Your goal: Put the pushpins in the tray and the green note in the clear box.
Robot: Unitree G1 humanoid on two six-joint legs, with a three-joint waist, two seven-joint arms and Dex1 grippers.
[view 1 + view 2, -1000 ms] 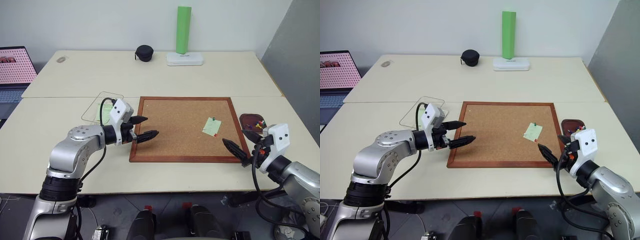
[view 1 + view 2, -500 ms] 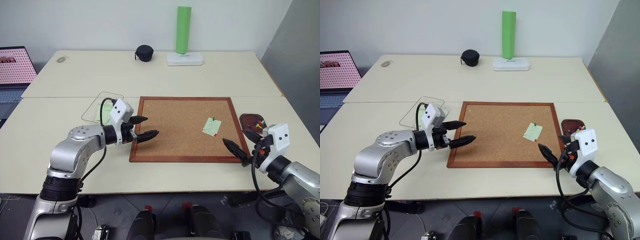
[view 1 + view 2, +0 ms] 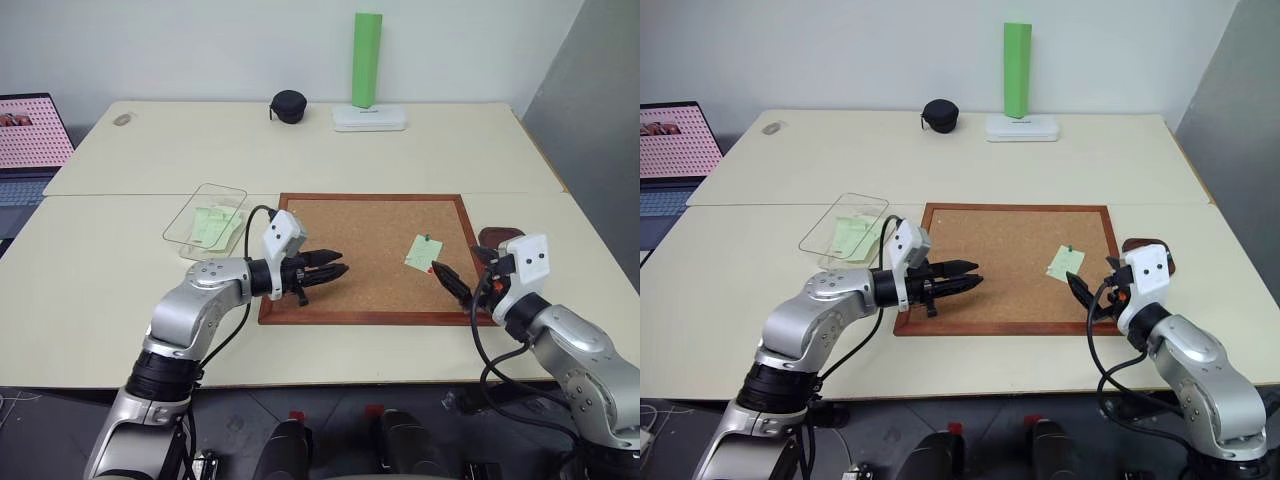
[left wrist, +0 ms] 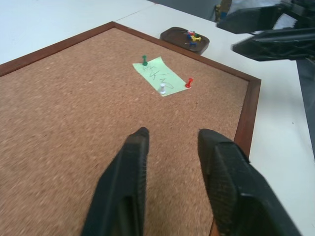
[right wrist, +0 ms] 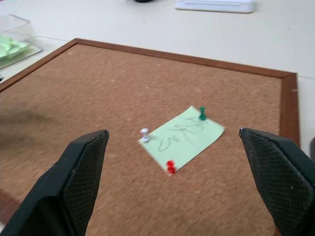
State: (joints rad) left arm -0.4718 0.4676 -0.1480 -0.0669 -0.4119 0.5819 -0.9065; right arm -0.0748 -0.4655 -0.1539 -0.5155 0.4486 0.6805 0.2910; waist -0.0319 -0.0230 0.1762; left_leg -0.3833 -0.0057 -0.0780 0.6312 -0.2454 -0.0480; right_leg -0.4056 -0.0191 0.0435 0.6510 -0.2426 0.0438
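- Step in hand: unpinning the green note [image 5: 186,137], held near the corkboard's [image 3: 350,300] right edge by three pushpins [image 5: 202,114].
- Right gripper [image 5: 177,187] spread wide, empty, facing it; left gripper [image 4: 172,162] narrowly parted, empty.
- Next: pinch one pin head; tray [image 4: 179,39] lies beside the right edge.

1. A wood-framed corkboard [image 3: 367,255] lies at the table's [image 3: 300,150] centre.
2. A tall green block [image 3: 367,60] stands on a white base [image 3: 369,118], far side.
3. A black pouch [image 3: 289,106] sits left of them.
4. A laptop [image 3: 30,135] is far left.
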